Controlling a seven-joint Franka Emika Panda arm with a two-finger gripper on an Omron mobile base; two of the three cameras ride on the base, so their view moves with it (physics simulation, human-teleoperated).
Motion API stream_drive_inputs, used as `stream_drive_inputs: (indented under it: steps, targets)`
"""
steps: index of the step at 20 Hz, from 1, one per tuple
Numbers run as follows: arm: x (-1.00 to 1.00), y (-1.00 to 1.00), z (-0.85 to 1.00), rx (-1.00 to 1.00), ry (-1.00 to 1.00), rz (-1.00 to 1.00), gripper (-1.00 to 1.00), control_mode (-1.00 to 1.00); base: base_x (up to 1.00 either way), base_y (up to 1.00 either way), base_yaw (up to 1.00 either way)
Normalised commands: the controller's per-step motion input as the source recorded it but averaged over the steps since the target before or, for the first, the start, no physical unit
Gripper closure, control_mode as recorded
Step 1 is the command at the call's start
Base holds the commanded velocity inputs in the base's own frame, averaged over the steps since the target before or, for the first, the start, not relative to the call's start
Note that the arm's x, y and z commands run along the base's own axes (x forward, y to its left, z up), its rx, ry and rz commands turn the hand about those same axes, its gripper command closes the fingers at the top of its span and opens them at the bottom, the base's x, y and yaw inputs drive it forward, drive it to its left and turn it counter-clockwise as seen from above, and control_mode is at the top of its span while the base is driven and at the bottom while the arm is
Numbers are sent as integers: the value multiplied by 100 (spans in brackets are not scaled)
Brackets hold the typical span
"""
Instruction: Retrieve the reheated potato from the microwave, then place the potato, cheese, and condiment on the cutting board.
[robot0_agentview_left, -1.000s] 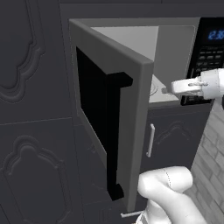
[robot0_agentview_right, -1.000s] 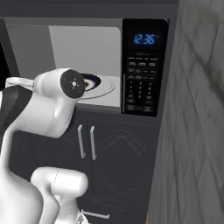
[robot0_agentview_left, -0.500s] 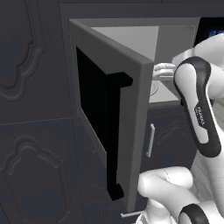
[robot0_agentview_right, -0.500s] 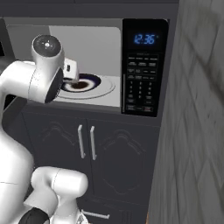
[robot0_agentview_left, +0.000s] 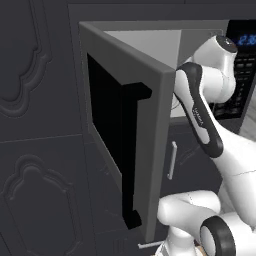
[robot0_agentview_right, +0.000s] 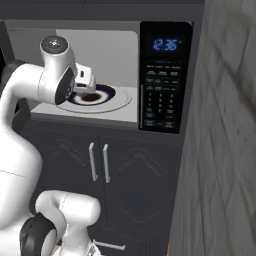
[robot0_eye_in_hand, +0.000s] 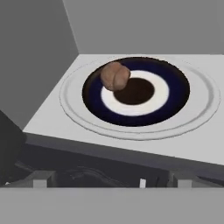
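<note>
So over the last second the arm has swung up and in from the right, and now the gripper (robot0_agentview_right: 86, 82) sits right at the mouth of the microwave (robot0_agentview_right: 165, 75), pointing into the cavity. Its jaws are spread wide with nothing between them.

Going near to far in the hand view: the front lip of the cavity floor, then the round glass turntable (robot0_eye_in_hand: 205, 103), then a dark blue plate (robot0_eye_in_hand: 175, 85) with a white ring on it, and the potato (robot0_eye_in_hand: 115, 75) resting on the plate's far left part, off centre. Grey back wall behind that.

Progress-wise I'd say it's early. The door (robot0_agentview_left: 125, 150) is swung open, so access is sorted, but the potato isn't picked up yet, and all the placing on the board is left to do.

The left base view gives you the open door with its black bar handle. The right base view gives the keypad and blue clock, plus the plate under the gripper.
</note>
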Motion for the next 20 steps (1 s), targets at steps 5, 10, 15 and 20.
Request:
stream_drive_inputs:
  steps: [5,10,15,20]
  targets:
    - [52,9,-33,0,1,0,-100,-100,0,0,0]
    - [52,33,-32,0,0,1,-100,-100,0,0,0]
    - [54,28,-9,0,0,0,-100,-100,0,0,0]
    - [53,10,0,0,0,0,-100,-100,0,0,0]
